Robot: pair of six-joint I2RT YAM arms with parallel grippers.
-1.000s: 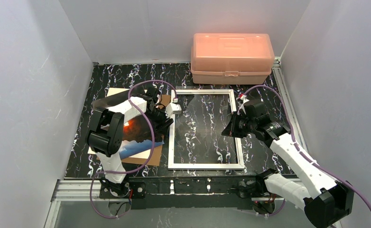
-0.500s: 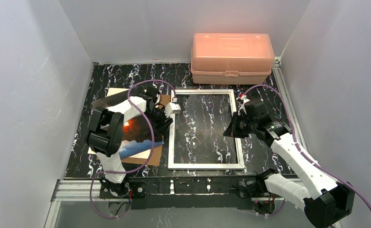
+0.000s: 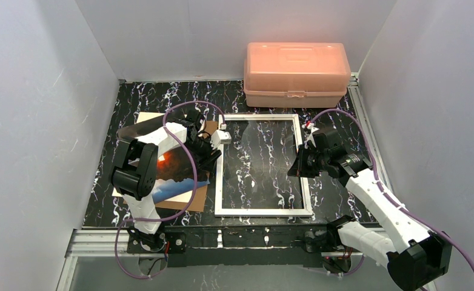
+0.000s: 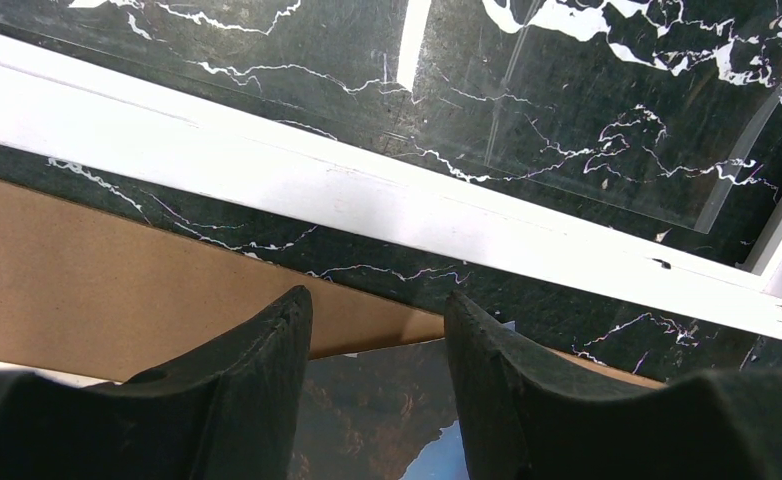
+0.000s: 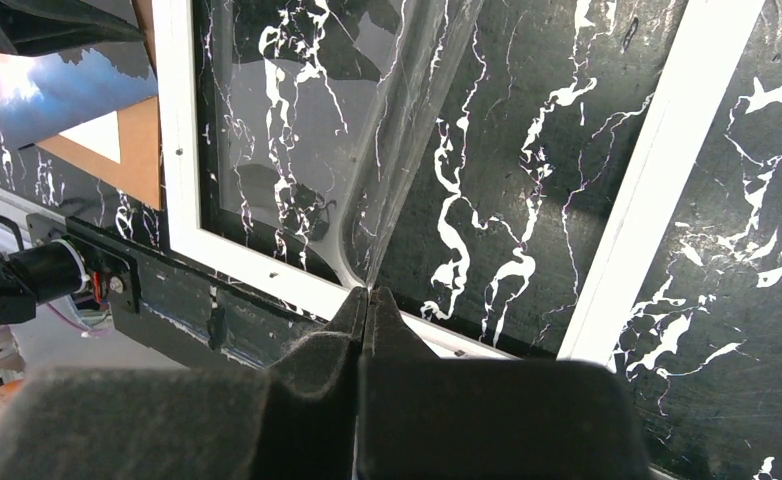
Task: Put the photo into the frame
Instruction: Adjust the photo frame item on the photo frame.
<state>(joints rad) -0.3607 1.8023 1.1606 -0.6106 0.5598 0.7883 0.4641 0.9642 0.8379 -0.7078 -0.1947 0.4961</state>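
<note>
Lying flat mid-bench (image 3: 162, 97): white thin-railed frame (image 3: 262, 212). Photo (image 3: 169, 167) shows dark clouds, an orange-red glow and a blue-white foot; it sits on brown backing board (image 3: 145, 117) toward the bench's left edge, just beside the frame's left rail. Left gripper (image 4: 377, 300) spread above the photo's edge; contact unclear. Right gripper (image 5: 367, 300) pressed together, pinching clear pane (image 5: 307, 120), which curves upward.

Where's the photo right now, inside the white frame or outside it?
Outside. The photo lies on the brown board, left of the frame and apart from it, beneath the left claw.
</note>
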